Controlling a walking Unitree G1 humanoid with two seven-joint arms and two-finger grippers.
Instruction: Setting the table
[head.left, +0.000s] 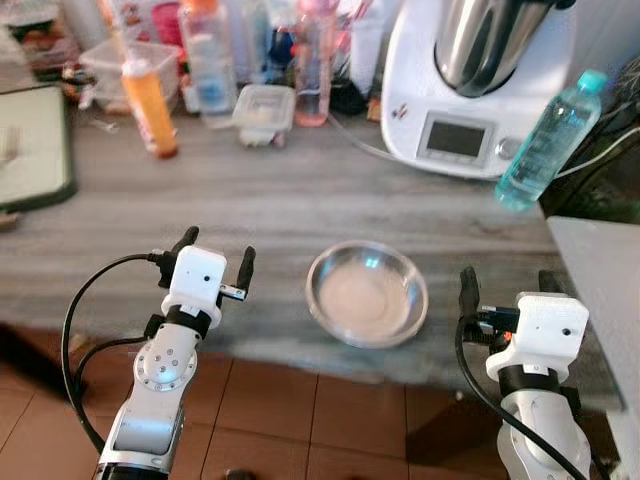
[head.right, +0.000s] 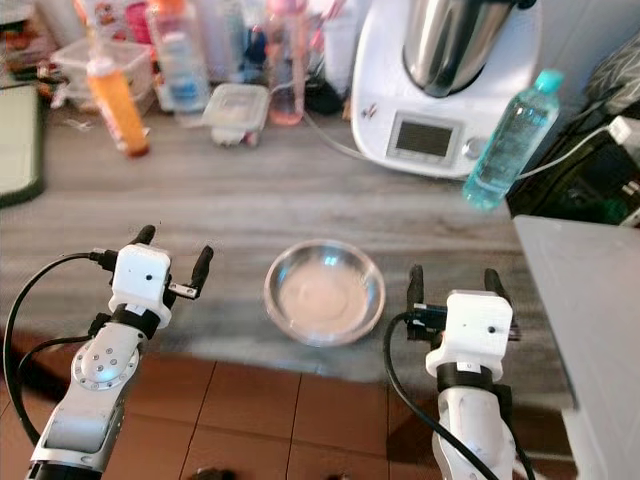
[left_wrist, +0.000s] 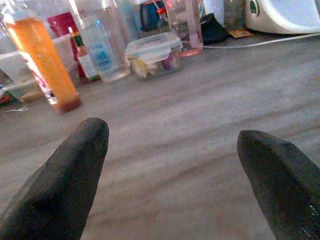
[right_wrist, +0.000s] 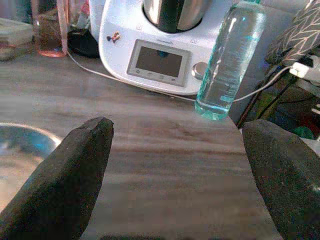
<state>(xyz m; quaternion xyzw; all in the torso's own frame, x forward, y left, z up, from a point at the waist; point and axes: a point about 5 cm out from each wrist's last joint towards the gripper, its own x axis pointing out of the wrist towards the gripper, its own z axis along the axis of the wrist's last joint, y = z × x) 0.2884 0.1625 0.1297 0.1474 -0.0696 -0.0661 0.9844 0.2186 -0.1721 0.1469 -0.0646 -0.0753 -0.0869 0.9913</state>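
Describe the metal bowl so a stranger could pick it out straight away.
Start at the big white kitchen machine at the back of the grey wooden counter, then come straight toward the counter's near edge. There, between the left gripper and right gripper, sits the steel bowl: shallow, round, shiny and the one item standing apart from the bottles.

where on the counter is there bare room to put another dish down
Bare counter runs between the steel bowl and the back row, and to the left of the bowl ahead of the left gripper. Crowded along the back: orange bottle, lidded container, white appliance, water bottle.
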